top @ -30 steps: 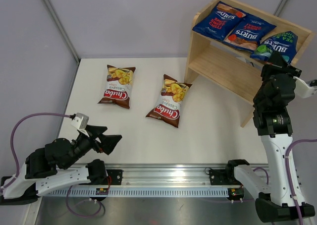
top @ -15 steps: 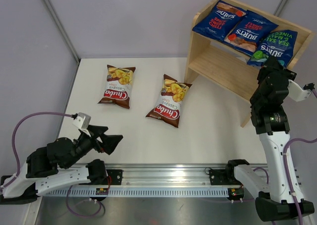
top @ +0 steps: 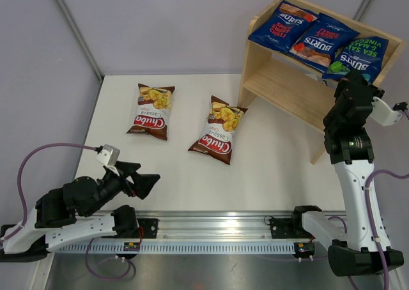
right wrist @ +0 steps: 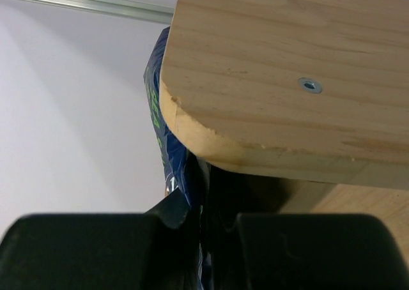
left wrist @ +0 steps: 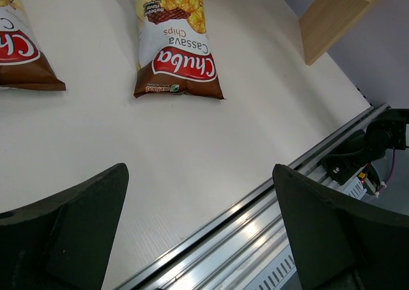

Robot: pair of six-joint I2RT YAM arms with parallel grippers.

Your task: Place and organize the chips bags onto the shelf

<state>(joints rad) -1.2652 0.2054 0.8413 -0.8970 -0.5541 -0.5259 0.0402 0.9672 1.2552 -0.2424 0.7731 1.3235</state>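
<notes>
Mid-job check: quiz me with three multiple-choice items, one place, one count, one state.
1. The two Chuba bags lie: A) on the table B) on the lower tier C) on the top tier.
2. Burts bags on the shelf's top tier: A) one B) two C) three.
3. The left gripper is: A) open, empty B) shut on a bag C) shut, empty.
A: both lie flat on the white table.
C: three blue bags lie side by side.
A: its fingers stand wide apart over bare table.

Bright, diffuse light is shown, with soft shadow under the shelf [top: 281, 85] at 2 o'clock, glare on the rail [left wrist: 255, 229] at 5 o'clock, and the right gripper's fingers [right wrist: 77, 251] blurred.
</notes>
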